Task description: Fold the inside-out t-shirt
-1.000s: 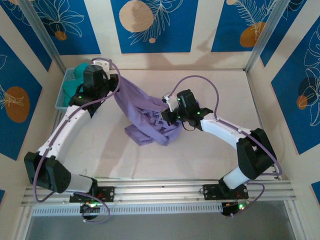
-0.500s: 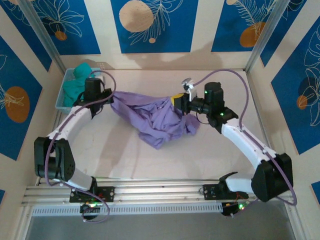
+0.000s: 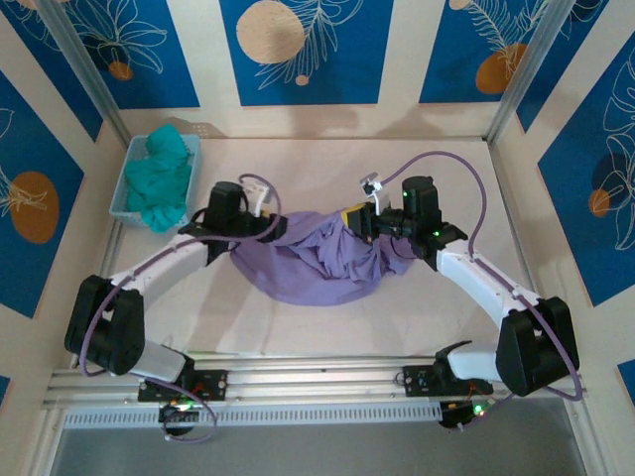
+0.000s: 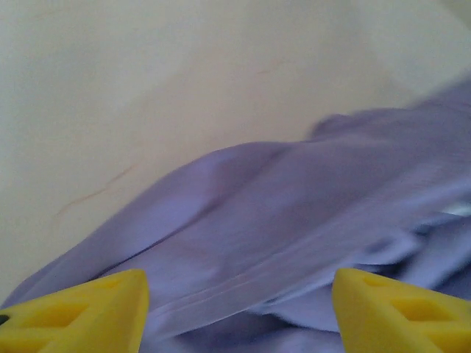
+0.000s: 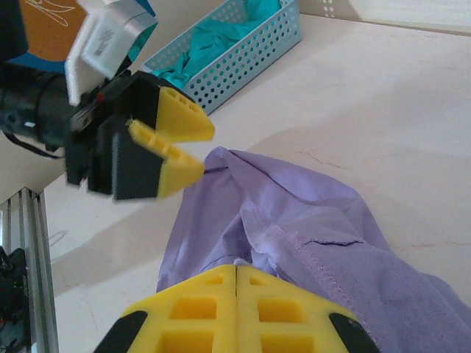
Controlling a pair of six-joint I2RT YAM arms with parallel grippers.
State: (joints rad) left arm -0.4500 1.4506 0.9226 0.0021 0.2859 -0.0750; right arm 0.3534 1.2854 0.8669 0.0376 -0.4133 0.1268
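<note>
The inside-out t-shirt (image 3: 308, 268) is lavender and lies bunched in a wide heap on the table's middle. My right gripper (image 3: 355, 220) is at the heap's upper right edge, its jaws shut on a fold of the t-shirt (image 5: 316, 235); in the right wrist view the cloth comes out from the shut right gripper (image 5: 235, 268). At the heap's upper left my left gripper (image 3: 272, 227) stands open. Its yellow fingertips are wide apart over the t-shirt (image 4: 294, 213), with a hem running below the left gripper (image 4: 239, 312) and nothing pinched. The left gripper (image 5: 180, 143) also faces the right one.
A light blue basket (image 3: 127, 183) holding a teal-green garment (image 3: 161, 174) stands at the table's back left; the basket (image 5: 243, 55) shows behind the left gripper. Panel walls close in the table on three sides. Bare table (image 3: 327, 327) lies in front of the shirt.
My left gripper has opened and let go of the shirt, moving right and lower toward the centre. The shirt has dropped from a stretched hang into a flat heap. The right gripper stays shut.
</note>
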